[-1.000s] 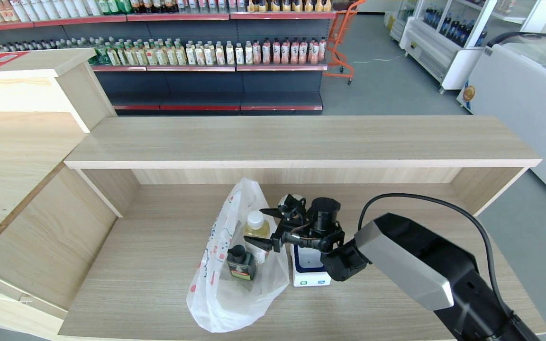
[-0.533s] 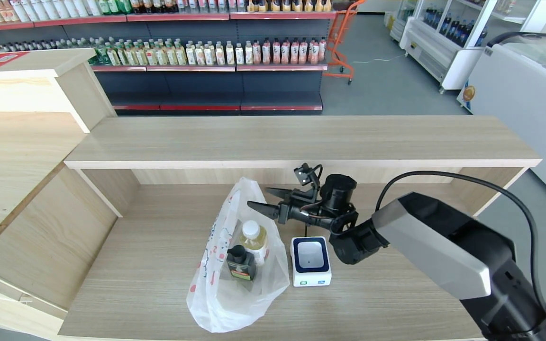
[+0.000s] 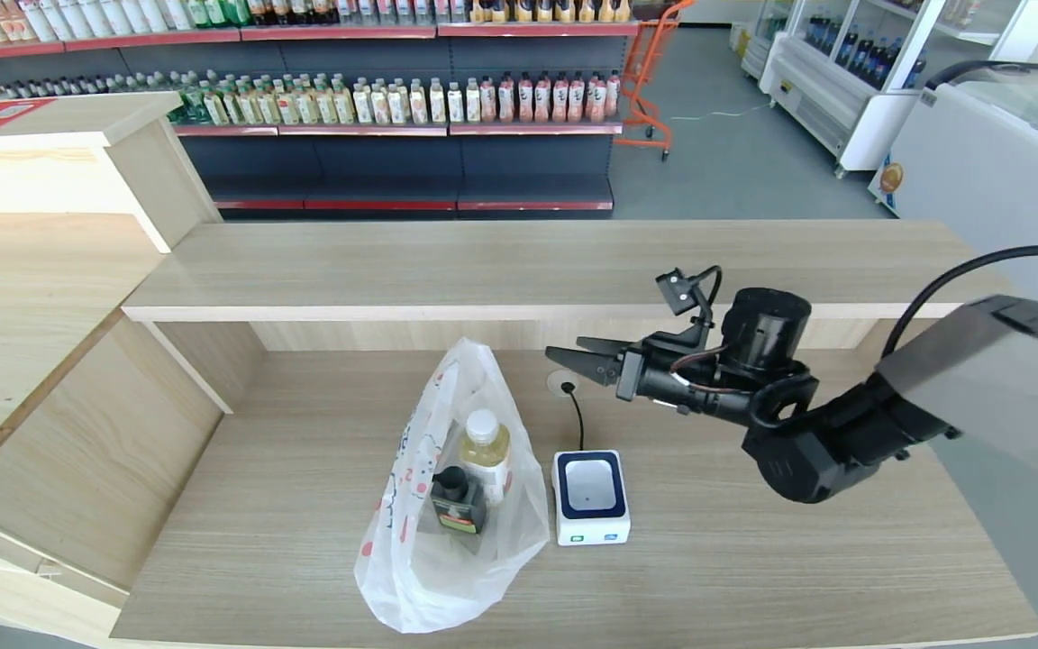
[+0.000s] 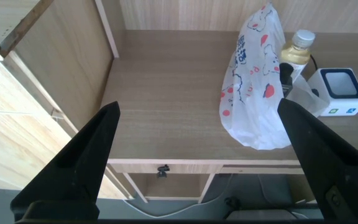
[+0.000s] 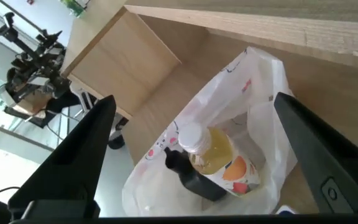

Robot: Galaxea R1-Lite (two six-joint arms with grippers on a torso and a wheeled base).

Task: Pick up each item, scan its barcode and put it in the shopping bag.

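Two bottles, one pale (image 3: 486, 446) and one dark (image 3: 458, 500), stand in the shopping bag (image 3: 429, 577) left of centre, with the scanner (image 3: 589, 496) just to its right. Best play, I'd say: stay clear of the bag's rim and the cable (image 3: 576, 419). Left gripper (image 4: 197, 106) hangs near, fingers wide, empty. Right gripper (image 3: 564, 348) hovers just right of centre, level, pointing left, wide and empty.

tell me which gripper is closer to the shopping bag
Right. The right gripper hangs open just above and to the right of the shopping bag; the left gripper sits back beyond the near edge of the counter, farther from the bag.
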